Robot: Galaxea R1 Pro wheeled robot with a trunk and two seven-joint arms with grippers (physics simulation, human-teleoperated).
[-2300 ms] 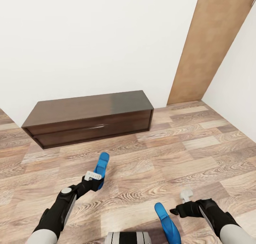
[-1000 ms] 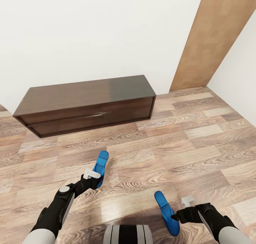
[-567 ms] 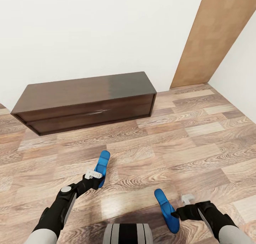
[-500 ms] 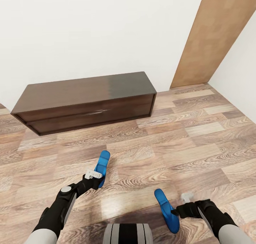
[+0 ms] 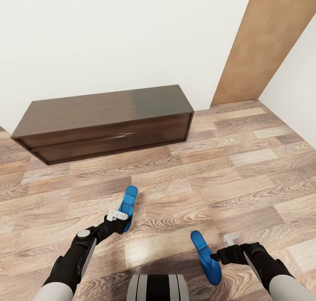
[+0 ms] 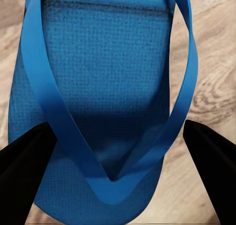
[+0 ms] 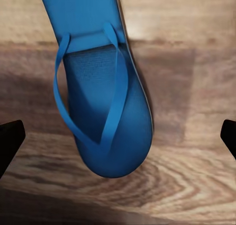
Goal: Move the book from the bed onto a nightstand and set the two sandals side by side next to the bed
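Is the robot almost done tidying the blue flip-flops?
Not yet; nothing looks finished. In hand: the left claw looks closed on one sandal. The right claw is open around the other sandal, not touching it, over the wood floor. Left to do: put both sandals side by side next to the bed, then move the book onto a nightstand.

A room of a home is shown by white walls (image 5: 109, 33), wood-plank floor (image 5: 210, 178), a brown wooden door (image 5: 263, 42) and a low dark bench (image 5: 103, 121).

Matt textured sandals (image 6: 103, 87), wood-grain floor (image 5: 228, 178)
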